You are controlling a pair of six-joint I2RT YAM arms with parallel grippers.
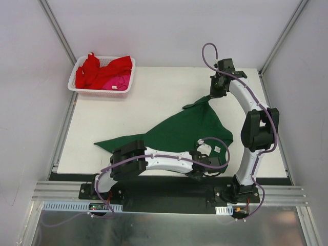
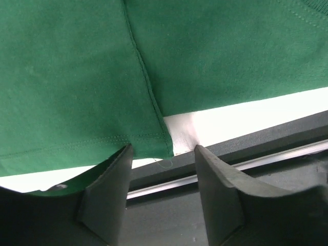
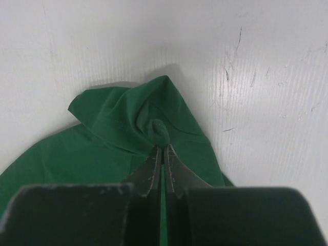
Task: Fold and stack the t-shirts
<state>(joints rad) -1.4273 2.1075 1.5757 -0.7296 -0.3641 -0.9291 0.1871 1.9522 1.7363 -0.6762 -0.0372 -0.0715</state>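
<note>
While your right gripper (image 3: 163, 149) clamps tight on the green t-shirt (image 1: 179, 130) at two o'clock, your left gripper (image 2: 163, 154) stands half-open around its five-o'clock hem.

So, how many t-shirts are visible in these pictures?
3. A dark green t-shirt lies on the table, its corner pinched in the right hand. A red t-shirt and a pink t-shirt are in the white basket; others may be hidden there.

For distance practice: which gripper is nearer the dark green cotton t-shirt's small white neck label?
Left. The left gripper is beside the label; the right gripper pinches the shirt's far corner.
</note>
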